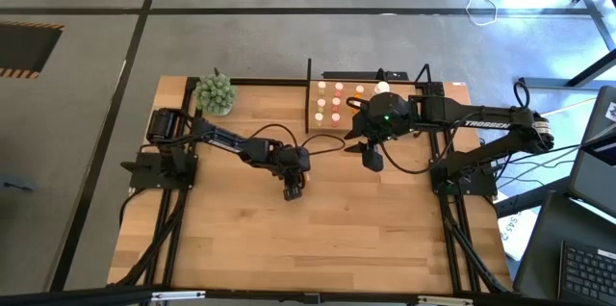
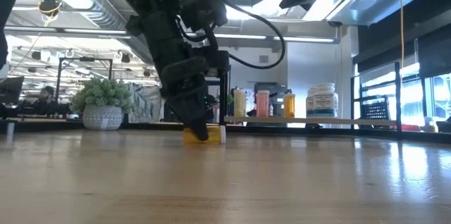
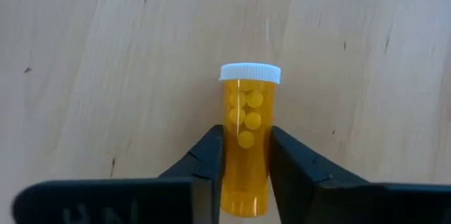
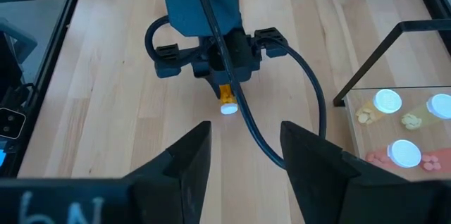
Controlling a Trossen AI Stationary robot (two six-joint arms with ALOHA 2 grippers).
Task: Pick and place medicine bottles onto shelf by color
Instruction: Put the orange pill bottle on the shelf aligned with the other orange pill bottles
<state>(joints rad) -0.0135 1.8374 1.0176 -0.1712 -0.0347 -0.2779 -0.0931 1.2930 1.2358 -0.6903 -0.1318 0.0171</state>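
**Amber bottle clamped at the table's centre**

Near the middle of the high view, the left gripper point(image 1: 293, 191) is seen lowered onto the table point(image 1: 337, 248), with its arm reaching in from the left edge. In the left wrist view, an amber bottle point(image 3: 248, 146) with a white cap point(image 3: 250, 73) is shown lying on its side on the wood, yellow pills visible through its wall. Its body is pressed on both sides by the two dark fingers point(image 3: 204, 164), so the bottle is grasped, though it is not lifted off the board. In the low view the same bottle point(image 2: 204, 135) is seen at centre frame, flat on the tabletop under the gripper point(image 2: 201, 131).

Further back, right of centre in the high view, the right gripper point(image 1: 372, 159) is held above the table just in front of the shelf point(image 1: 318, 118). Its fingers point(image 4: 187, 160) are spread apart in the right wrist view, with nothing between them; past them the left arm and the amber bottle point(image 4: 226, 98) are seen.

On the shelf, in the upper middle of the high view, small bottles point(image 1: 336, 103) with white tops, some with reddish bodies, are stood in rows. A green plant point(image 1: 216, 94) is set at the table's upper left corner. In the low view, larger bottles point(image 2: 323, 101) are seen standing at the far edge.
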